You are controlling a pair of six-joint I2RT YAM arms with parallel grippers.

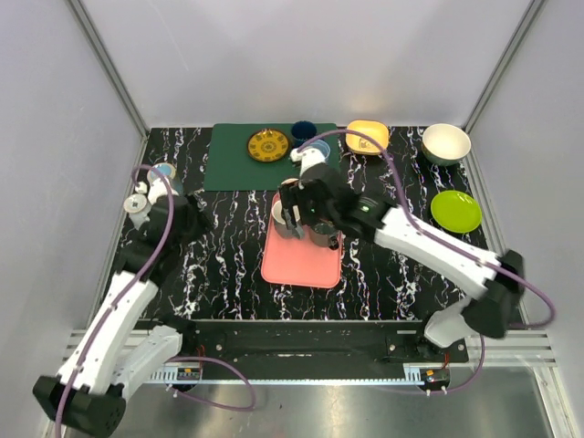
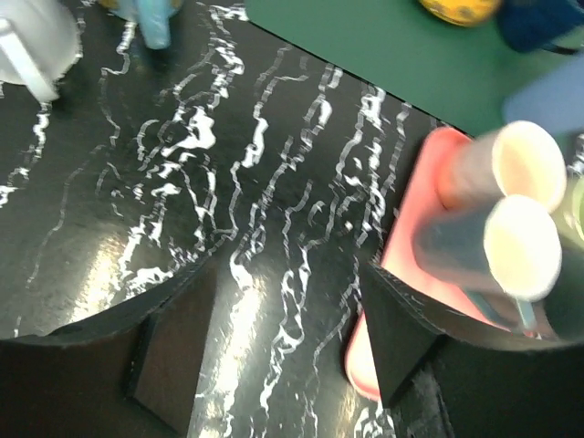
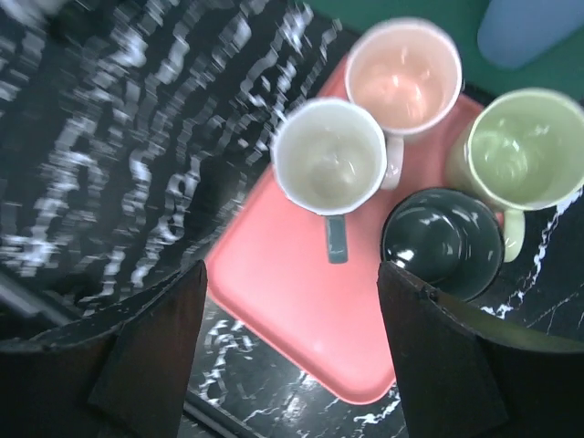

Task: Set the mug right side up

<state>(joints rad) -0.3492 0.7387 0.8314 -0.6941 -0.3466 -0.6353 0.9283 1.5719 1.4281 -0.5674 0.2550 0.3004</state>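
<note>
The right gripper [image 3: 292, 274] is hovering above the pink tray [image 3: 292, 347] with its two fingers [image 3: 155, 351] spread wide and nothing between them. In the right wrist view four mugs are standing close together on the far part of the tray. The grey mug [image 3: 328, 169] is sitting rim up with its handle pointing toward the camera. The pink mug [image 3: 401, 78] is sitting rim up just behind it, the two nearly touching. The green mug [image 3: 520, 151] is sitting rim up at the tray's right edge. The dark mug [image 3: 443, 242] is resting between the grey and green ones, showing a closed round face with an inner ring, so it is apparently sitting rim down. A blue cup [image 3: 529, 27] is standing beyond the tray on the green mat [image 1: 228, 160].

The left gripper [image 2: 283, 301] is hanging over the black marbled table [image 2: 182, 182], well to the left of the tray. Its fingers are parted too and are gripping nothing.
</note>
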